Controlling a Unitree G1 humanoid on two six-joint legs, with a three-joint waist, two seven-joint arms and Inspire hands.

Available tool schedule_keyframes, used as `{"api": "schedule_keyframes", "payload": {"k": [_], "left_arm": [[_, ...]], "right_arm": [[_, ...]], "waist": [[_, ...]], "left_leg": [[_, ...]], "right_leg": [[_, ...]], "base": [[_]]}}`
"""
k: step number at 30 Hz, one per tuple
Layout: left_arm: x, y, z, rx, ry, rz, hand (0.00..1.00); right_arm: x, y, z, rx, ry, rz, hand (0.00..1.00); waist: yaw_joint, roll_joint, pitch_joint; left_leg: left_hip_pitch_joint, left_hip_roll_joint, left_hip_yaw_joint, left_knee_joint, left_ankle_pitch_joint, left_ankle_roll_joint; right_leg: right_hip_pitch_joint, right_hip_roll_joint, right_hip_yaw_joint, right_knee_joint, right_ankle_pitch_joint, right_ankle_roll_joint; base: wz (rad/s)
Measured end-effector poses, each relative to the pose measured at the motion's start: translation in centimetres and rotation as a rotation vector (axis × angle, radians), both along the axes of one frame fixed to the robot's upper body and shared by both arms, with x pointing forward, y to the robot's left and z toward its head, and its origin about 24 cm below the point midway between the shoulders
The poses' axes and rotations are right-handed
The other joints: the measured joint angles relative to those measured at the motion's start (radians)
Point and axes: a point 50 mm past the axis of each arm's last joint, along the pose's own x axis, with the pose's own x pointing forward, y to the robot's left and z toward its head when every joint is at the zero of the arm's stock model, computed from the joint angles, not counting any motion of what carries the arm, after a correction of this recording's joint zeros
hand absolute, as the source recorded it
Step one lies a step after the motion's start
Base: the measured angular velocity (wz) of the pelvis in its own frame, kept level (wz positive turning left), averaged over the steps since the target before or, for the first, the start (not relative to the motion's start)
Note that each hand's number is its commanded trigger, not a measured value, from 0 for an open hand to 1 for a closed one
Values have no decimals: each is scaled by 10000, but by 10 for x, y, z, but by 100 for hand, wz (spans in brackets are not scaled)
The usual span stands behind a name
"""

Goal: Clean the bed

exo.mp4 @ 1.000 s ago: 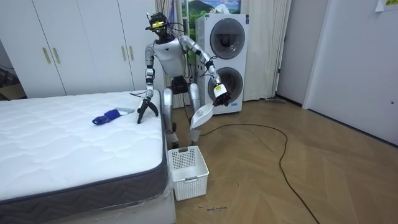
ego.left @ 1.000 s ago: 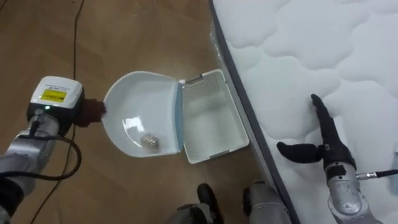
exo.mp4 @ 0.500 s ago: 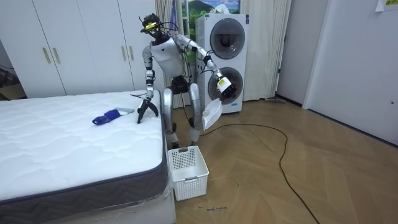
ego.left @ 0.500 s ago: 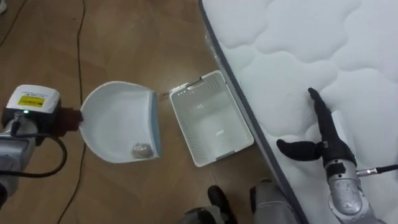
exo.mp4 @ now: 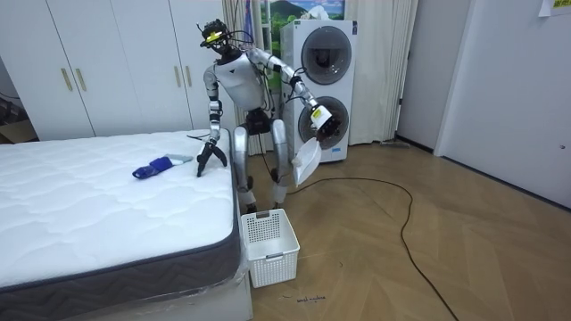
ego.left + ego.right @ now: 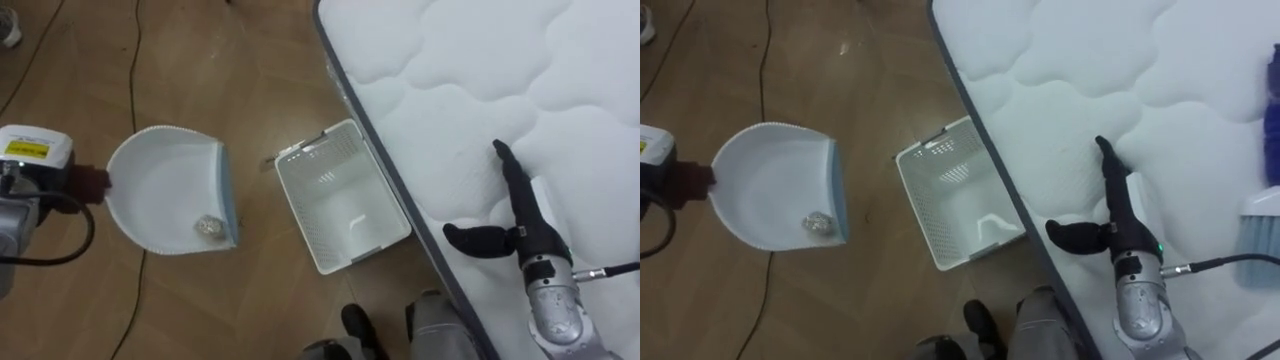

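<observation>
the left hand (image 6: 30, 165), at 9 o'clock, carries the white dustpan (image 6: 160, 195); its grip i cannot tell. a crumpled scrap (image 6: 208, 227) lies at the pan's 5 o'clock lip. the empty basket (image 6: 298, 215) stands at the pan's 3 o'clock, apart, just beside the mattress (image 6: 480, 80), where the right hand (image 6: 515, 225) rests straight-fingered. i'd bring the lip over the basket's middle, then tilt slowly.

white perforated plastic basket (image 6: 343, 207) on the wood floor (image 6: 250, 60), white quilted mattress (image 6: 450, 70) just beside it on its right. white plastic dustpan (image 6: 165, 190) left of the basket, apart from it, small grey crumpled wad (image 6: 208, 227) inside. right hand (image 6: 522, 232) on the mattress right of the basket, fingers straight.
</observation>
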Motion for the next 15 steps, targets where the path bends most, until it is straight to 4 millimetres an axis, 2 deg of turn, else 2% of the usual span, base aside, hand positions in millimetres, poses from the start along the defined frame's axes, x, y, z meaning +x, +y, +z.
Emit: {"api": "schedule_keyframes", "payload": {"k": [2, 4, 6, 8, 10, 14, 15], "left_arm": [[4, -1, 6, 177, -117, -150, 100], [14, -5, 19, 559, -327, -414, 100], [18, -4, 28, 758, -493, -508, 100], [21, -3, 38, 965, -709, -600, 100], [24, -5, 48, 1321, -903, -882, 100], [27, -12, 54, 1778, -972, -1430, 100], [27, -14, 54, 1956, -934, -1614, 100]], "right_arm": [[-1, 0, -1, 17, 31, -24, 0], [-2, -1, -1, 66, 93, -69, 0], [0, -1, 0, 64, 57, -52, 0], [0, -2, 0, 36, 52, -41, 0], [1, -3, 2, -44, -28, 12, 0], [1, -7, 6, -183, -260, 175, 0], [1, -7, 7, -177, -346, 234, 0]], "waist": [[-51, 9, 1], [-31, 13, 4], [5, 52, 22], [15, 112, 36], [11, 275, 32], [1, 605, 40], [-16, 681, 39]], "left_leg": [[-45, 102, 184, 70, -19, 38], [-99, 366, 633, 187, -65, 131], [-121, 454, 732, 268, -102, 179], [-103, 461, 724, 253, -103, 180], [-33, 445, 761, 171, -95, 176], [161, 419, 973, 16, -74, 173], [261, 383, 1069, -82, -68, 171]], "right_leg": [[8, -8, -89, -1, 0, -2], [27, 24, -206, -9, 2, -17], [15, 78, -183, -18, 14, -21], [-2, 103, -127, -23, 19, -17], [21, 102, -76, -44, 24, -11], [69, 91, 99, -42, 37, 1], [74, 7, 196, -10, 36, 5]], "base": [[9], [9], [-7], [-8], [-5], [-11], [-15]]}}
